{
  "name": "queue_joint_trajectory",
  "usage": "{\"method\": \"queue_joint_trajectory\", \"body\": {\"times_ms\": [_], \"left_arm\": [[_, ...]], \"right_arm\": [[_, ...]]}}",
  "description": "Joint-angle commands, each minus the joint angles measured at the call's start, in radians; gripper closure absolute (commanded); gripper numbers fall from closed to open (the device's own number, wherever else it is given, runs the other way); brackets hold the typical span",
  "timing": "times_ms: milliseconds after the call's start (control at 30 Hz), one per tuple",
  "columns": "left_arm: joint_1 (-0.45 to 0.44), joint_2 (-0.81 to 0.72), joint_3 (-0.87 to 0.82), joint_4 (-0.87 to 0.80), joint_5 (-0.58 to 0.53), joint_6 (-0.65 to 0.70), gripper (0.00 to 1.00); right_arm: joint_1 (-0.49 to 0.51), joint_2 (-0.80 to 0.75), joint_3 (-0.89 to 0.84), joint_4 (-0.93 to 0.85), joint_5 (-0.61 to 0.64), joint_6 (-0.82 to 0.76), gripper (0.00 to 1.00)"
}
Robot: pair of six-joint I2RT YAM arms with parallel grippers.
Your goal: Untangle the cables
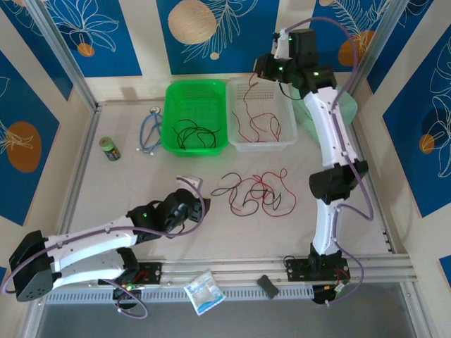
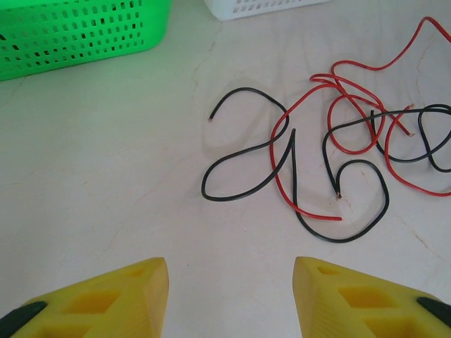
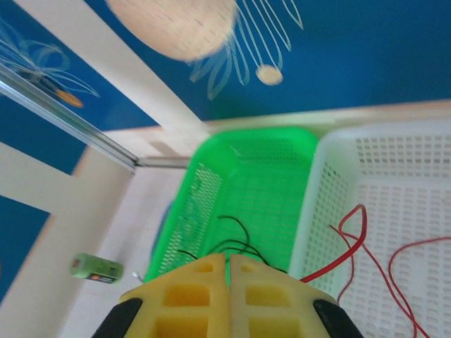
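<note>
Cables (image 2: 293,162) tangled mid-table, bare tabletop (image 2: 106,176) around; left fingers (image 2: 120,303) spread, right fingers (image 3: 190,296) clenched on red cable (image 3: 334,260).

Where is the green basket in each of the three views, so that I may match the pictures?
Top external: the green basket is at the upper middle, directly left of the white basket.
Left wrist: it is in the top left corner; the white basket is at the top edge.
Right wrist: it is in the centre, with the white basket directly at its right.
Shared landmark: the white basket.
</note>
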Motion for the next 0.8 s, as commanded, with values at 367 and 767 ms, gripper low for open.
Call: {"method": "queue_joint_trajectory", "body": {"times_ms": [367,767], "left_arm": [[-0.017,-0.08,0.037,-0.18,-0.026,-0.041,0.48],[-0.016,0.023,0.233,-0.35,-0.056,-0.02,0.41]], "right_arm": [[0.002,0.251,-0.118,-0.04,0.153,-0.026,1.0],[0.018,0.257,-0.21,-0.057,0.184,-0.049,0.61]]}}
